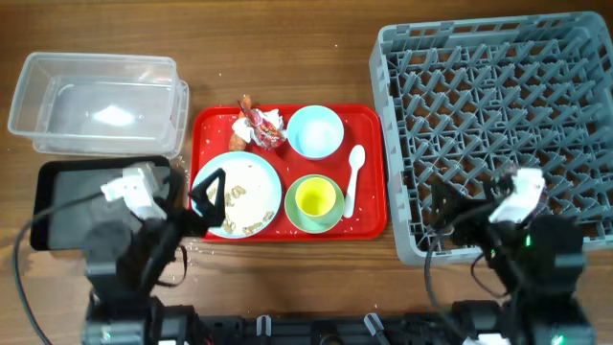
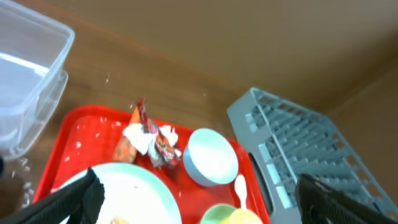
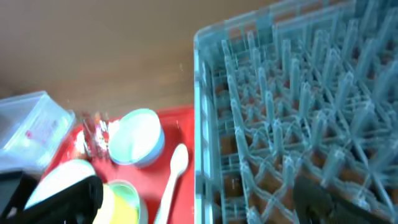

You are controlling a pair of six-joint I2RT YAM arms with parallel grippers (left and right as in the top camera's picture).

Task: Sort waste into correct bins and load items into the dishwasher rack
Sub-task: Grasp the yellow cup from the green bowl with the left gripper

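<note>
On the counter are counted: one plate; two bowls, a light-blue bowl and a pale-green bowl; one yellow cup; one spoon; one wrapper; one clear tub; one black tray; one red tray; one rack.

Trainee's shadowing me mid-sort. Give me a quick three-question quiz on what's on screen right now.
1. True or false: the yellow cup sits inside the pale-green bowl.
2. The white spoon lies: A) in the rack, B) on the red tray, C) in the clear tub.
3. Fill in: the rice-like scraps lie on the light-blue ____.
Key: 1 true; 2 B; 3 plate.
</note>
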